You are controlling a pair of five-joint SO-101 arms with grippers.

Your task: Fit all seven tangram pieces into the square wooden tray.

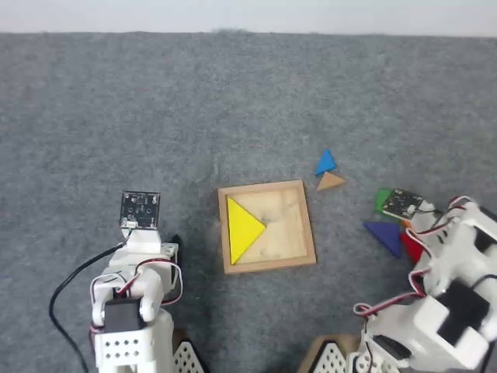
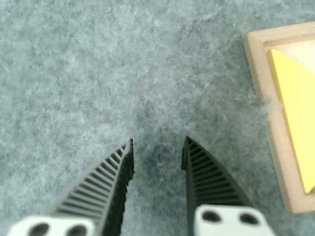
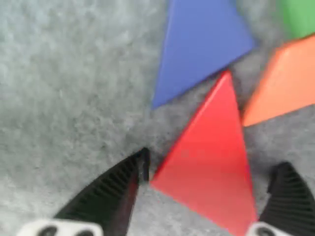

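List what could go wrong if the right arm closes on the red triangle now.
1. The red triangle lies flat on the carpet between the open right jaws; they may slide over it or tip it instead of gripping.
2. The blue triangle and orange piece crowd its tip, so a nudge could push them out of place.

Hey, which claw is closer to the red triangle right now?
Right. The right claw, open, straddles the red triangle. The left claw is over bare carpet on the far side of the wooden tray from that piece.
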